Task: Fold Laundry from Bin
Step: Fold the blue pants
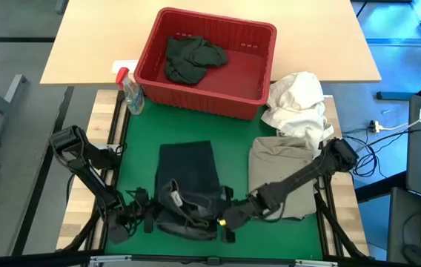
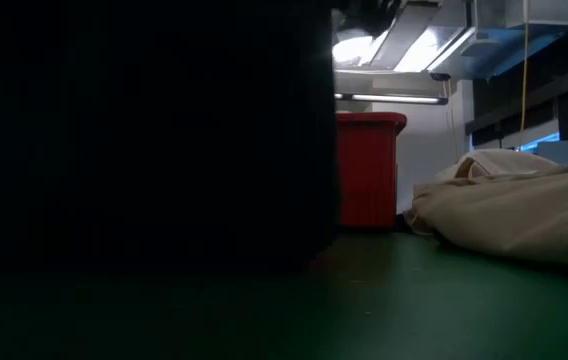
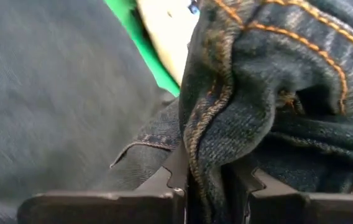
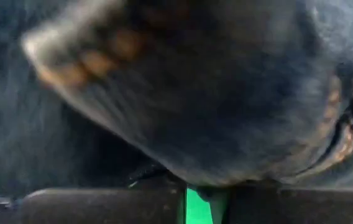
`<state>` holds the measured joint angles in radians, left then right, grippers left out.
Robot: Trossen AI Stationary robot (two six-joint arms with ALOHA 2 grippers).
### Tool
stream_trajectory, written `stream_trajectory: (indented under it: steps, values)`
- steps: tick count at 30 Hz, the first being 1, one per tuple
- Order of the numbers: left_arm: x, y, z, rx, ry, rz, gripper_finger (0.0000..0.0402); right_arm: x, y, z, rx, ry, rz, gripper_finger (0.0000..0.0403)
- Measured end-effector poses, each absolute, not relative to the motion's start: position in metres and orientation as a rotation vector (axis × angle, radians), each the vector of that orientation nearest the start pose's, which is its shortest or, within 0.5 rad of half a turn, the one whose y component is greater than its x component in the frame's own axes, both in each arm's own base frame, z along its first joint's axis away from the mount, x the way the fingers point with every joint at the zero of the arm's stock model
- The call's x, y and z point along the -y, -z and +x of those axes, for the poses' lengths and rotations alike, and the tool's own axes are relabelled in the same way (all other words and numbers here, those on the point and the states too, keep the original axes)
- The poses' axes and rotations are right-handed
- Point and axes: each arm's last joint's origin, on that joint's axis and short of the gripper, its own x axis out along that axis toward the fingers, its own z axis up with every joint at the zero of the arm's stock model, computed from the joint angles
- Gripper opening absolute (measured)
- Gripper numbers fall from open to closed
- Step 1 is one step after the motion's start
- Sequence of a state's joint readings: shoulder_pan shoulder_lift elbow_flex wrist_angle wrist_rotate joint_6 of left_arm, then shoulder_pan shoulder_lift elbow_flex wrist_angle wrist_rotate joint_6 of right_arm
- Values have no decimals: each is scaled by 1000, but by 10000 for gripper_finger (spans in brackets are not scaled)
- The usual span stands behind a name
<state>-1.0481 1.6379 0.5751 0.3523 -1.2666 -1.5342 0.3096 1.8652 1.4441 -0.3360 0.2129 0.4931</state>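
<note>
Both end effectors pinch dark jeans at the near edge of the green mat.

No writing can be read anywhere. Nearest, the left end effector [image 1: 150, 217] is pressed onto an orange-stitched seam of the dark jeans [image 1: 188, 185], denim caught between its fingers [image 3: 164, 186]; the right end effector [image 1: 225, 220] is clamped shut on the same garment's other near corner. In the low view the hanging denim blacks out most of the picture. Just beside it on the right lies the khaki garment [image 1: 281, 174], partly under the right arm, with bare green mat [image 1: 136, 148] on the left. Farther off sit a white cloth bundle [image 1: 298, 104], then the red bin [image 1: 262, 52] on the desk [image 1: 107, 37], holding one more dark garment [image 1: 192, 59], and a spray bottle [image 1: 130, 90] against its outer left corner.
</note>
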Motion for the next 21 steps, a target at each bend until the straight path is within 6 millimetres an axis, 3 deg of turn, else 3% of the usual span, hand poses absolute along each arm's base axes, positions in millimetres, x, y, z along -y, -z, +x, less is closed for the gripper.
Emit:
stream_trajectory:
  steps: [4,7,12,16,21]
  values:
    - [206,-121,151,-23,-387,-935,40,-96,-241,400,-773,160,300,25]
    - [207,-118,146,-75,-358,-972,40,-91,-240,401,-803,87,325,26]
    - [224,-119,137,-271,-206,-877,40,-113,-240,398,-815,-132,197,26]
    - [233,-124,131,-319,-97,-799,40,-126,-240,393,-816,-260,57,26]
    - [249,-150,137,-258,121,-894,40,-142,-257,383,-808,-536,199,26]
